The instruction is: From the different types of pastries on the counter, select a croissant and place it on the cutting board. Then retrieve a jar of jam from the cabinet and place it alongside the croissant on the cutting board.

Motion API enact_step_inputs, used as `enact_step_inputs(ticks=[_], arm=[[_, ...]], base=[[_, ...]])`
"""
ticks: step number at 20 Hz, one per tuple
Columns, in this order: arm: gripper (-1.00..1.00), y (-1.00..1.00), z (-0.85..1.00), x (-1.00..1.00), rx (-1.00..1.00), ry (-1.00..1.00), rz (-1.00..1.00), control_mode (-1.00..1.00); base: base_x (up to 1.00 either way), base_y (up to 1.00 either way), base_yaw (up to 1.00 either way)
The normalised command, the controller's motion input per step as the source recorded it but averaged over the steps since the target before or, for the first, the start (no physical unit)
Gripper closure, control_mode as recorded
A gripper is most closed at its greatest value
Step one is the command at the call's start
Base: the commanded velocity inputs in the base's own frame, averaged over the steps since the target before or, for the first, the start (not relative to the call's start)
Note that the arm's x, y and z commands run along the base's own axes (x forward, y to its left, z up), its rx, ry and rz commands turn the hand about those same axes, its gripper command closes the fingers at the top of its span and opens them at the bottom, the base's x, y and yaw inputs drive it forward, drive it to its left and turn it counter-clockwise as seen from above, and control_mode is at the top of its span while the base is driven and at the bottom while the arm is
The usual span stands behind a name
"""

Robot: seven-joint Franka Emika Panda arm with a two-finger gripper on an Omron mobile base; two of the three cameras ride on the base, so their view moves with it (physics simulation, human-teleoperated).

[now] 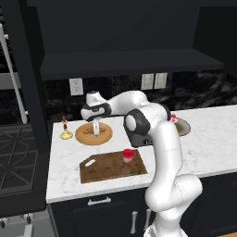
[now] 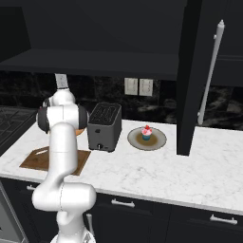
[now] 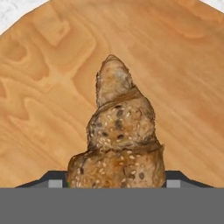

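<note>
A red-lidded jar of jam (image 1: 127, 155) is sitting on the cutting board (image 1: 111, 167). Beyond it, the gripper (image 1: 96, 131) is reaching down over the round wooden plate (image 1: 105, 135), its fingers (image 3: 56, 180) flanking the croissant (image 3: 118, 135); whether they're clamping it, I cannot tell.

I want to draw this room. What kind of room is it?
It looks like a kitchen. There is a toaster on a white marble counter, a cupcake on a plate, and a stove beside the counter.
</note>
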Motion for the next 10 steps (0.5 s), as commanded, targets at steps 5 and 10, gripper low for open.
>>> enact_step_inputs(ticks=[5, 10], arm=[[1.00, 0.00, 0.02, 0.00, 0.00, 0.00, -0.04, -1.00], [1.00, 0.00, 0.20, 0.00, 0.00, 0.00, -0.04, -1.00]], base=[[0.00, 0.00, 0.00], [0.00, 0.00, 0.00]])
